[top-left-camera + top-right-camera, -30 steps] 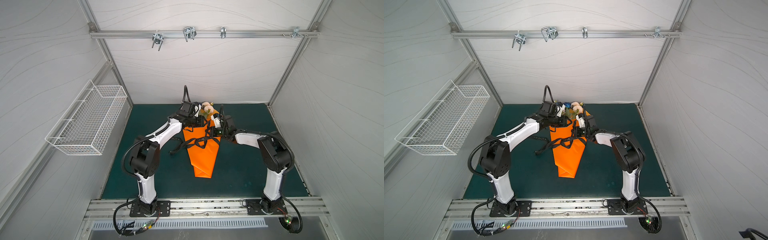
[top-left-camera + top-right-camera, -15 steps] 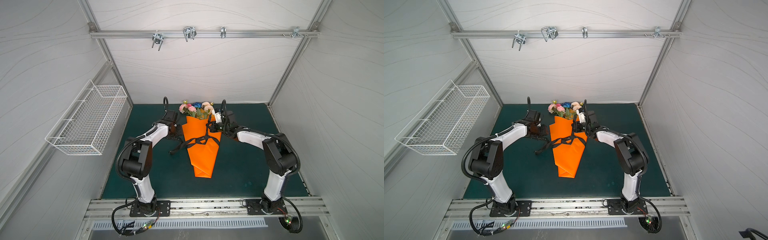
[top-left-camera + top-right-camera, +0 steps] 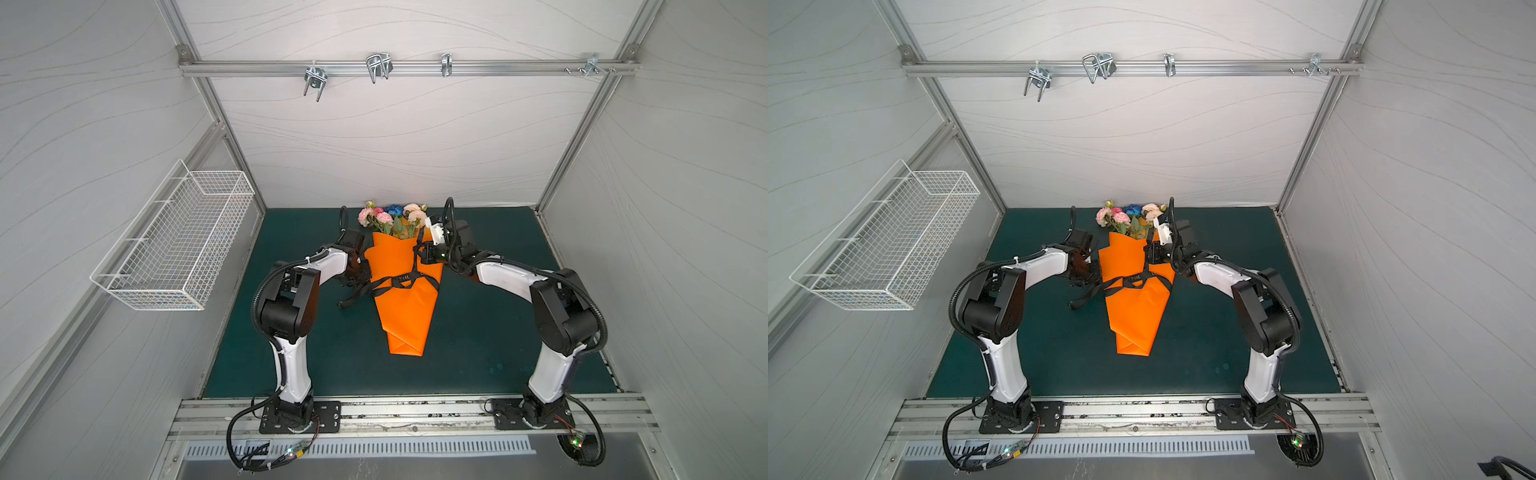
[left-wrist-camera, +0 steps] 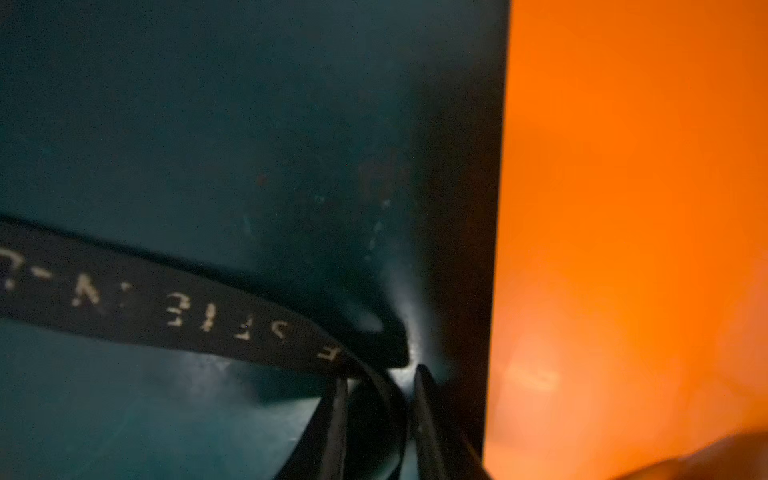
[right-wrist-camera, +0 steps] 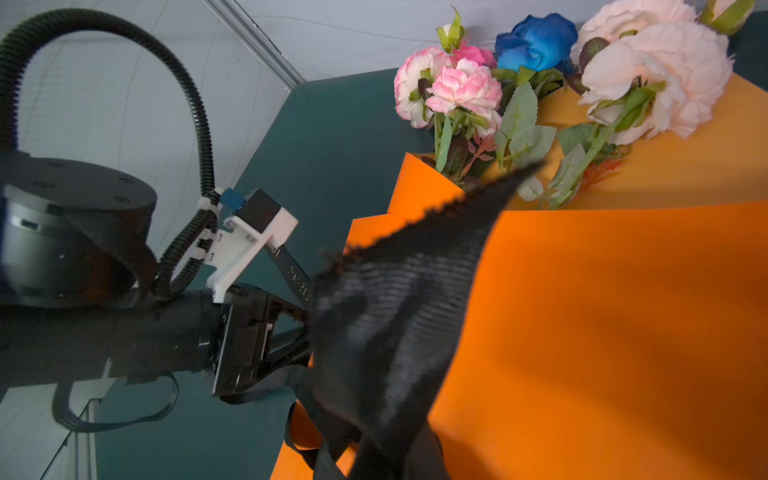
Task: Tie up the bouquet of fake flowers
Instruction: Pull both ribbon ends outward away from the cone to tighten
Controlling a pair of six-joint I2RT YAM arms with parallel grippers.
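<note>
Fake-flower bouquet (image 3: 392, 219) (image 3: 1128, 217) lay flat near back of mat (image 3: 490, 332), heads toward rear wall. In both top views 1 blue blossom sat mid-bunch, pink ones left, pale peach ones right, green leaves below. Heads stuck out of orange paper cone (image 3: 405, 316); stems hidden inside. Black ribbon (image 3: 401, 281) crossed cone.

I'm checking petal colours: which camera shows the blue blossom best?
The right wrist view: the blue blossom is large, sharp and unobstructed there. In both top views it is only a tiny blue spot. The left wrist view does not show it.
</note>
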